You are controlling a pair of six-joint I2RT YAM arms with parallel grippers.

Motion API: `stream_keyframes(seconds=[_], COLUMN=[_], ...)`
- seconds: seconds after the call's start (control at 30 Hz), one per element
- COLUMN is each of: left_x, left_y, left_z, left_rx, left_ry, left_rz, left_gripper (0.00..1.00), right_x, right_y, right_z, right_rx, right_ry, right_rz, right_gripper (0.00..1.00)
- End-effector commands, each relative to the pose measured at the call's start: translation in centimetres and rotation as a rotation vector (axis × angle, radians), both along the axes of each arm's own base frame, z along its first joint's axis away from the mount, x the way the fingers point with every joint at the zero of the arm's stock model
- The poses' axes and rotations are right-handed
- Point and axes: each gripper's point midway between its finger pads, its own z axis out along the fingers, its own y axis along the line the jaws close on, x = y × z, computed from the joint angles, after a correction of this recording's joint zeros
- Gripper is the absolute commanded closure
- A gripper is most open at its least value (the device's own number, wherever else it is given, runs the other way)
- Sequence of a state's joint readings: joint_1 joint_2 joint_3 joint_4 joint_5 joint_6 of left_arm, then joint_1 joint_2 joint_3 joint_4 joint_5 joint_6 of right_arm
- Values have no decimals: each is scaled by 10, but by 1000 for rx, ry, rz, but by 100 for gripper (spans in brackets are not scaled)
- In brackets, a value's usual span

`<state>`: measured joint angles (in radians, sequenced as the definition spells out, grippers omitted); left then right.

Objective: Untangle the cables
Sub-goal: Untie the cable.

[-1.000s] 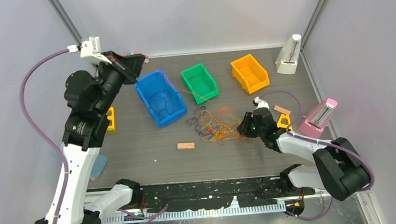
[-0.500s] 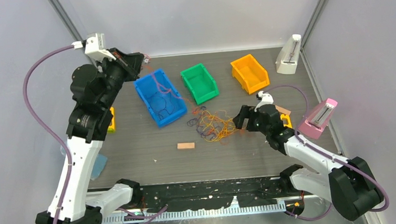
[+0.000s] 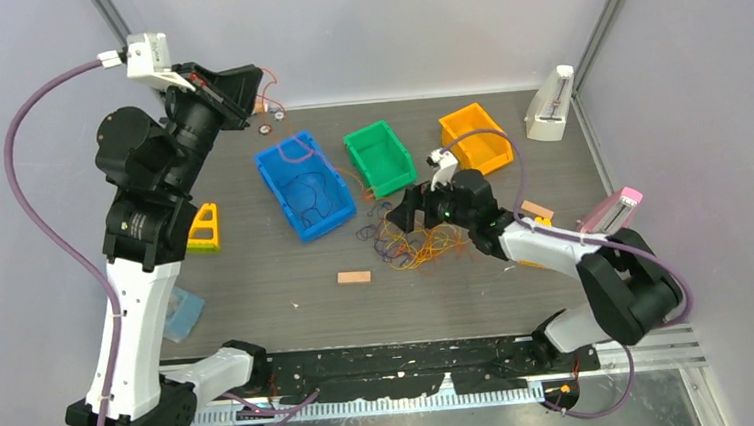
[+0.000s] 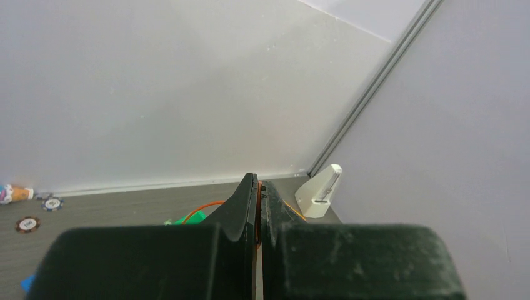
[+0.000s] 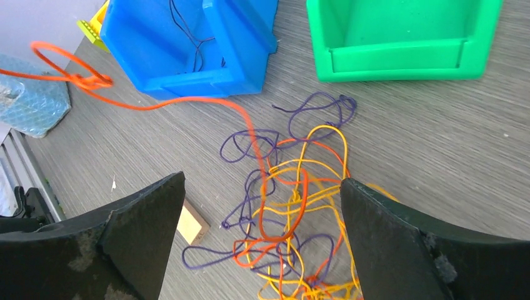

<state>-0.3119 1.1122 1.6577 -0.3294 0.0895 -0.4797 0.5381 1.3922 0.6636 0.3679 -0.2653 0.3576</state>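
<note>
The cables (image 3: 410, 239) lie as a loose tangle of orange, yellow and purple strands on the table in front of the green bin; the right wrist view shows the tangle (image 5: 294, 212) from close above. My right gripper (image 3: 408, 211) hovers over it, open wide (image 5: 259, 181), with nothing between its fingers. One orange cable (image 5: 187, 103) runs slack from the tangle past the blue bin (image 3: 268, 175) up to my left gripper (image 3: 252, 83). That gripper is raised at the back left and shut on the orange strand (image 4: 258, 187). Dark cables lie inside the blue bin.
A green bin (image 3: 362, 134) and an orange bin (image 3: 475, 138) stand behind the tangle. A wooden block (image 3: 353, 277) lies in front of it. A yellow triangle (image 3: 204, 228) sits left, a white wedge (image 3: 550, 106) and a pink one (image 3: 609, 222) right.
My right gripper has opened and moved left, up and toward the back, over the tangle. My left gripper has risen toward the back left, drawing the orange cable out with it.
</note>
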Motion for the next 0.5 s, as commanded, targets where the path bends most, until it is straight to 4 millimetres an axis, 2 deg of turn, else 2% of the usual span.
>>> stream_keyframes(seconds=[0.0,0.13,0.17,0.27,0.37,0.4,0.43,0.47], left_x=[-8,-11,-11,-11,-9,-7,-6,-2], left_y=[5,6,8,17,27,29,30,31], left_z=[32,48,53,64,75,76,78,79], left_rx=[7,-3,-5,-6,-21,-22,-27,-27], left_ry=[-76,-105,-114,-139,-156,-156,-158,-154], left_rz=[10,14,22,70,112,120,126,132], left_gripper=[100,100,100,100,100,100,100,100], right_x=[18,25,23,17,5,7,-2,0], right_y=[21,28,28,22,4,-3,-11,-21], right_z=[15,-15,-28,-44,-66,-63,-73,-70], right_rx=[42,2,-2,8,19,38,42,60], right_ry=[-66,18,54,88,150,142,177,169], right_rz=[25,12,5,-15,-58,-77,-88,-113], right_gripper=[0,4,5,5,5,7,9,10])
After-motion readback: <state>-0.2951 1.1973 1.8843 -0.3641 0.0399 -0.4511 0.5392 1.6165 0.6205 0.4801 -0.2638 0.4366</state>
